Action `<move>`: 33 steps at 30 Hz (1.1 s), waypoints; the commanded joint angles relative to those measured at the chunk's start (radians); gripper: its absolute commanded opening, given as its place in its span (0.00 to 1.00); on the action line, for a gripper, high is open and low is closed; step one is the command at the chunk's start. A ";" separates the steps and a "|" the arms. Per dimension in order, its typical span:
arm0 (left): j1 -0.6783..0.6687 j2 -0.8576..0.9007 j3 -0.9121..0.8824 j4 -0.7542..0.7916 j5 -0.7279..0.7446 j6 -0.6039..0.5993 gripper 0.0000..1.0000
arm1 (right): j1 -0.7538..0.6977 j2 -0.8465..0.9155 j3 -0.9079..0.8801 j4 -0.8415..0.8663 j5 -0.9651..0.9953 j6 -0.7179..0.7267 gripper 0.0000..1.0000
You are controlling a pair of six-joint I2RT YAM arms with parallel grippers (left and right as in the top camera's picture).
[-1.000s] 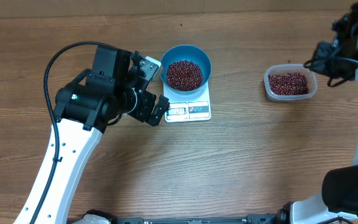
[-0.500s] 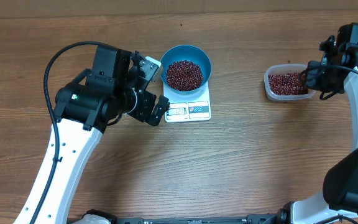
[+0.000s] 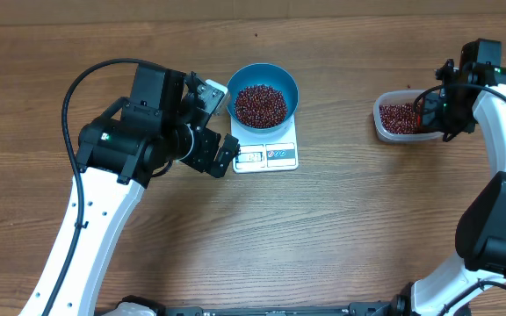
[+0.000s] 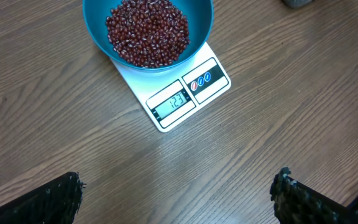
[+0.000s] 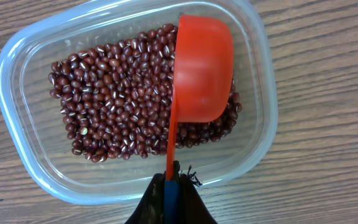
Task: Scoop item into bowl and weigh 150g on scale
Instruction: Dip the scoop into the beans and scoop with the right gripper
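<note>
- The right gripper (image 5: 171,180) has come down over the last second and now hangs above the clear tub (image 5: 8,68).
- Its jaws are clenched on the thin handle of a red scoop (image 5: 204,68).
- The scoop's cup lies over the right part of the tub, turned so that only its outer wall shows. Whether it carries a load, or touches the beans below it, cannot be told.
- Beans (image 5: 110,106) cover most of the tub floor, so supply remains.
- The left gripper (image 4: 179,199) has not shifted. Its jaws stand wide apart and empty, just beside the scale (image 4: 211,86) on its left.
- The blue bowl (image 4: 95,25) sits on the scale platform, unchanged in place, with a dark heap of beans in its middle.
- The display (image 4: 174,101) appears to read 123, though the digits are small. If so, the weight is short of the target.
- Judgement: the right arm has returned to the supply for a further scoop. The task is well advanced but not finished.
- Judgement: only a modest top-up seems needed. A full cup risks overshooting, so a part load tipped slowly into the bowl is the safer course.
</note>
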 commanded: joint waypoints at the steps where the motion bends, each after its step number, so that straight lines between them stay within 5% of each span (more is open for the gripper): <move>1: -0.003 -0.005 0.019 0.000 0.008 0.019 1.00 | 0.002 0.040 -0.014 0.010 0.001 -0.008 0.04; 33: -0.003 -0.005 0.019 0.000 0.008 0.019 1.00 | -0.041 0.071 -0.013 -0.116 -0.483 -0.127 0.04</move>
